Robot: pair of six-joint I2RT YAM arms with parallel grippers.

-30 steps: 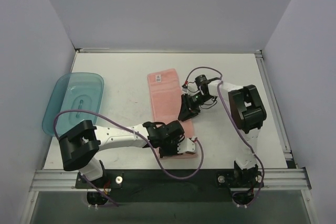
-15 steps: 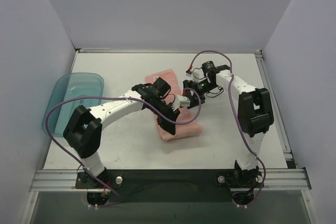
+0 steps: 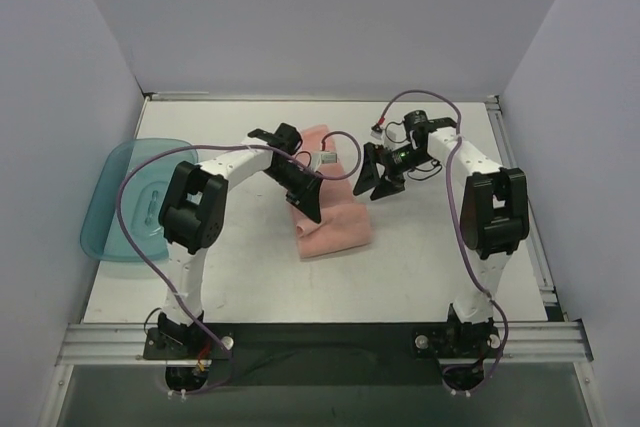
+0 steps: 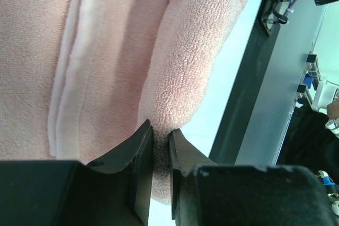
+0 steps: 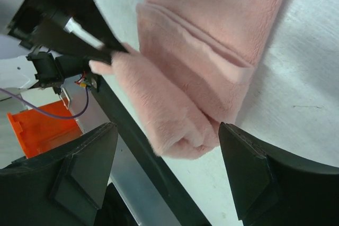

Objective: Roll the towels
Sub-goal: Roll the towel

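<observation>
Although light enough to lift by a pinch, likely to handle as limp and floppy: fuzzy terry all over the towel [image 3: 335, 232], no stiffness, prone to sag, slide open and unroll once released. Best taken at a doubled edge, through every layer at once, never by a single ply. Lies near the middle of the table [image 3: 450, 247], partly turned over on itself into a thick soft bulge, well apart from the teal tray [image 3: 105, 232] at the left. Pinched at a fold of that bulge by the left gripper [image 4: 160, 133], jaws narrow with terry squeezed between them; reached from the left side with the elbow bent and the wrist angled down onto the cloth. Flanked on the other side by the right gripper [image 3: 378, 183], spread wide and holding nothing, just beside the towel's right edge, arm stretched forward and wrist turned inward toward the cloth. By judgement, rolling begun but loose, far from a tight roll.
</observation>
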